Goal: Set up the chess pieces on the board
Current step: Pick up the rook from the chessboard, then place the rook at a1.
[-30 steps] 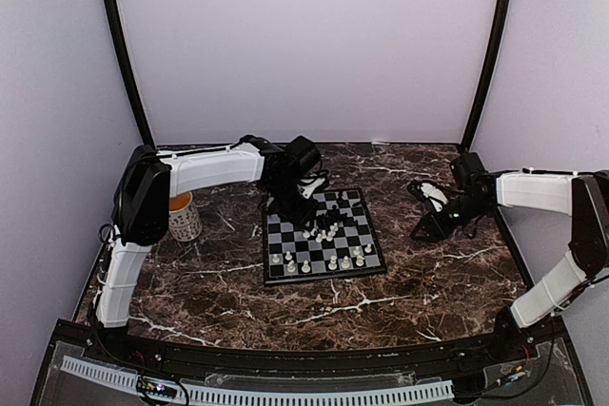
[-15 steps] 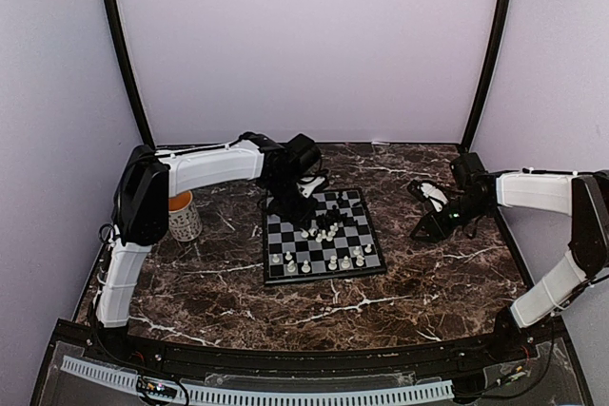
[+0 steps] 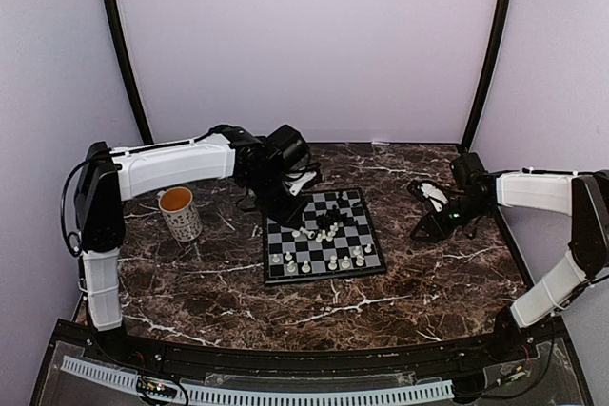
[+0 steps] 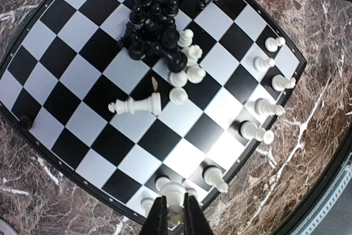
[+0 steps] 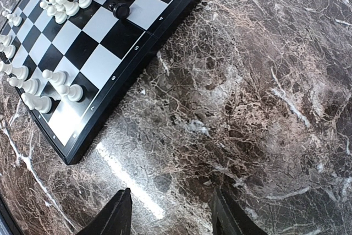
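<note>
The board lies mid-table with a heap of black chess pieces and white ones near its centre. One white piece lies on its side, and several white pieces stand along one edge. My left gripper is shut on a white chess piece over the board's edge squares; in the top view the left gripper hangs over the board's far left corner. Over bare marble to the right of the board, my right gripper is open and holds nothing.
A patterned mug with an orange inside stands left of the board. The marble tabletop is framed by black posts and pale walls at the back and sides. The right gripper rests low near the right edge.
The left gripper has shut on a white piece, and the left arm has swung its elbow out to the left, drawing the gripper slightly back and left. The right arm has not moved.
</note>
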You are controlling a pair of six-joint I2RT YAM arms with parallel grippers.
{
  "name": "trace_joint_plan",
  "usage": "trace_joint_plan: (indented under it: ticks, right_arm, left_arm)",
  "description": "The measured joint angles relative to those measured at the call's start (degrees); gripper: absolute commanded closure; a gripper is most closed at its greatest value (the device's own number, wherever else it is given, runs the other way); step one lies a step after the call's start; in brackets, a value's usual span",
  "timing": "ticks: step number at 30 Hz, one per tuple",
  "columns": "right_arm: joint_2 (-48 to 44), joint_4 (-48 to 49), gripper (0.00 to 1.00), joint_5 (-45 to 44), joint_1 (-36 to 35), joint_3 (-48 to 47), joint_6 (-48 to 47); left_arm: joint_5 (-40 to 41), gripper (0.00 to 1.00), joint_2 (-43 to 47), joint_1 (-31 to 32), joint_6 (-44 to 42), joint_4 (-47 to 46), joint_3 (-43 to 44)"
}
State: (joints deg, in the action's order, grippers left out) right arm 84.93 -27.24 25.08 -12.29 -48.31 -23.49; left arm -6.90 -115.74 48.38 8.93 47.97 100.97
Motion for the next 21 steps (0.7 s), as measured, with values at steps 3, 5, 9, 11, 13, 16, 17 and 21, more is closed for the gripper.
trace_joint_plan:
  ticks: [3,5,9,11,13,16,17,21]
  right_arm:
    - [0.0,0.0,0.49,0.28,0.0,0.0,0.0]
    - [0.0,0.0,0.49,0.46,0.0,0.0,0.0]
    - [0.0,0.0,0.49,0.7,0.0,0.0,0.0]
    - [0.0,0.0,0.49,0.85,0.0,0.0,0.0]
    - [-0.02,0.0,0.49,0.9,0.0,0.0,0.0]
    - [-0.04,0.0,0.49,0.9,0.0,0.0,0.0]
    - [-0.07,0.0,0.49,0.87,0.0,0.0,0.0]
    - [-0.22,0.0,0.49,0.87,0.0,0.0,0.0]
  left_arm:
    - [0.42,0.91,3.72,1.18,1.07,-1.05,-4.59]
    - [0.61,0.91,5.6,1.9,2.01,-1.66,-7.85]
    - [1.01,0.9,8.39,2.97,4.04,-3.08,-14.23]
    - [1.18,0.9,9.64,3.17,5.09,-3.98,-17.18]
    - [1.4,0.9,10.54,3.28,5.88,-4.9,-19.37]
    - [1.6,0.9,11.06,3.48,6.82,-6.75,-21.62]
    - [1.64,0.9,11.08,3.54,6.97,-7.43,-22.21]
    - [1.97,0.9,11.08,3.58,7.43,-9.25,-24.17]
